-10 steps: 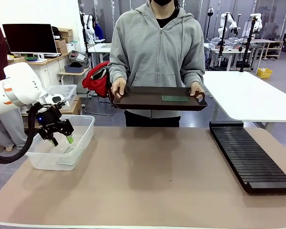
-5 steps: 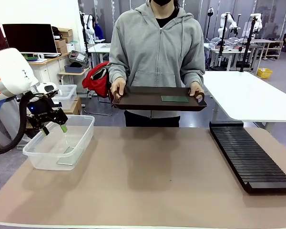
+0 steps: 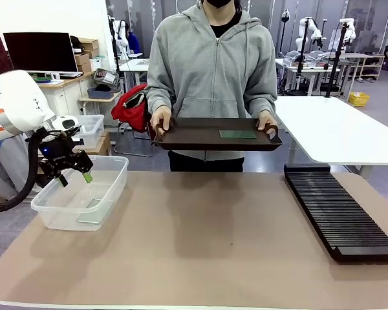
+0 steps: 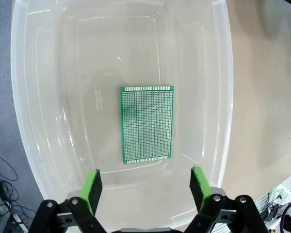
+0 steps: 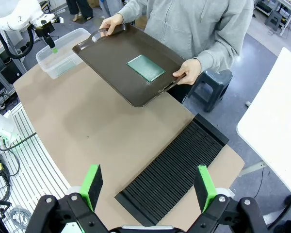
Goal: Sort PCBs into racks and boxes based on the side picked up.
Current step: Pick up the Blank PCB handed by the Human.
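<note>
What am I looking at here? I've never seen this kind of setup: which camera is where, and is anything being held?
Two robot arms share a table with a person. The front picture looks across it from the robot's side; the other two come from cameras on each arm's wrist, looking along its green-tipped fingers. The left end effector hovers open over a clear tub, holding nothing; one green PCB lies flat inside. The right end effector is open and empty too, high above the black slotted rack. The person holds a dark tray by both handles, with a second PCB lying on it.
</note>
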